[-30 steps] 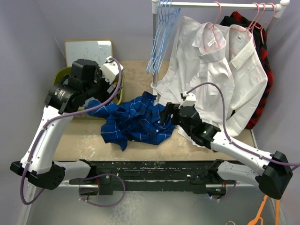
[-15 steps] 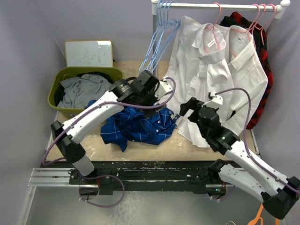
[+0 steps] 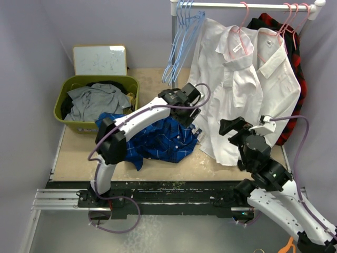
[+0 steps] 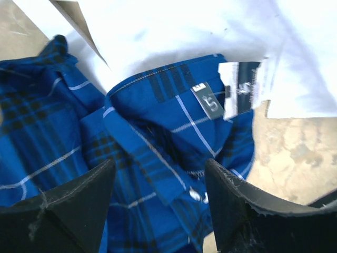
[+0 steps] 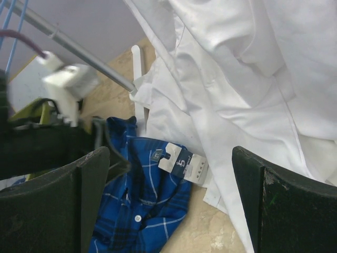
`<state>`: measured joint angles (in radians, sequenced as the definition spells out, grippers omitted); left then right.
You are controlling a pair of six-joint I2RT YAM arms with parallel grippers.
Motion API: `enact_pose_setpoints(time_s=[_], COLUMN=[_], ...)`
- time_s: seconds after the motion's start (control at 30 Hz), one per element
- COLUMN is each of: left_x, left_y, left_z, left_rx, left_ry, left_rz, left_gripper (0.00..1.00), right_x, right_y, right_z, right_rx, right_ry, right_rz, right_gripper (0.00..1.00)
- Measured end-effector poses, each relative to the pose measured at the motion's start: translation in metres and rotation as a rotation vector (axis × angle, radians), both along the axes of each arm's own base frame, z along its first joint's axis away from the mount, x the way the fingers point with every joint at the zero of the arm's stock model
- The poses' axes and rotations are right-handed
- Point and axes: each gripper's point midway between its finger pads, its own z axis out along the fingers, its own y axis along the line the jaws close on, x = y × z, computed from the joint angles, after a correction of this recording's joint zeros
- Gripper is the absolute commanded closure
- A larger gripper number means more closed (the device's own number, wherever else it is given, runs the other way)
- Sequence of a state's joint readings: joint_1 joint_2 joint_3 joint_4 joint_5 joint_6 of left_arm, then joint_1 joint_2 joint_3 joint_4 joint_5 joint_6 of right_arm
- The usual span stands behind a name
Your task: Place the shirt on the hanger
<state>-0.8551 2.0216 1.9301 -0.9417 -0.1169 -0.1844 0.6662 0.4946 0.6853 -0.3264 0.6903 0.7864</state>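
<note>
The blue checked shirt (image 3: 152,138) lies crumpled on the table in front of the rail. Its collar and paper tag (image 4: 239,87) lie at its right end, against the hem of a white shirt. My left gripper (image 3: 185,117) is open just above the collar (image 4: 158,153), with dark fingers (image 4: 68,205) on either side of it and nothing held. My right gripper (image 3: 231,126) is open and empty, raised to the right of the shirt (image 5: 147,211). Several light-blue hangers (image 3: 179,47) hang at the left end of the rail.
Two white shirts (image 3: 237,79) on pink hangers (image 3: 242,26) and a red-and-black plaid shirt (image 3: 295,63) hang from the rail. A green bin (image 3: 59,108) of clothes and a whiteboard (image 3: 100,59) stand at the back left. An orange hanger (image 3: 292,242) lies off the table's near right.
My left arm has swung from over the bin to the right, ending over the shirt's collar. My right gripper has drawn back from the shirt to the right.
</note>
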Motion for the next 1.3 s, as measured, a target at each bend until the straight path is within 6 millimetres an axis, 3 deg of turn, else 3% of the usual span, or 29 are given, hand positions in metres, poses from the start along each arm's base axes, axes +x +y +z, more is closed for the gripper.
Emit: enact_pose_setpoints(time_s=[0.2, 0.33, 0.43, 0.53, 0.77, 0.9, 1.13, 1.3], left_x=[0.009, 0.013, 0.016, 0.018, 0.023, 0.014, -0.009, -0.028], left_y=[0.004, 0.009, 0.012, 0.014, 0.026, 0.047, 0.080, 0.083], left_z=[-0.058, -0.068, -0.069, -0.070, -0.067, -0.036, 0.063, 0.097], left_rx=[0.126, 0.162, 0.170, 0.170, 0.135, 0.040, -0.139, -0.191], left_ry=[0.054, 0.049, 0.043, 0.042, 0.083, 0.103, -0.054, -0.125], left_rz=[0.050, 0.072, 0.085, 0.091, 0.063, 0.010, -0.109, -0.221], left_gripper=[0.34, 0.43, 0.63, 1.00, 1.00, 1.00, 1.00, 1.00], right_x=[-0.009, -0.011, -0.010, -0.009, -0.001, 0.007, 0.019, 0.032], right_y=[-0.007, -0.009, -0.008, -0.008, 0.004, 0.021, 0.061, 0.086], right_z=[0.006, 0.008, 0.005, -0.001, -0.014, -0.028, -0.081, -0.091], right_rx=[0.020, 0.020, 0.008, -0.005, -0.038, -0.056, -0.113, -0.168], right_ry=[-0.030, -0.040, -0.030, -0.016, 0.003, 0.013, 0.039, 0.021], right_rz=[0.001, 0.002, 0.004, 0.005, 0.040, 0.102, 0.276, 0.378], right_gripper=[0.00, 0.00, 0.00, 0.00, 0.00, 0.00, 0.00, 0.00])
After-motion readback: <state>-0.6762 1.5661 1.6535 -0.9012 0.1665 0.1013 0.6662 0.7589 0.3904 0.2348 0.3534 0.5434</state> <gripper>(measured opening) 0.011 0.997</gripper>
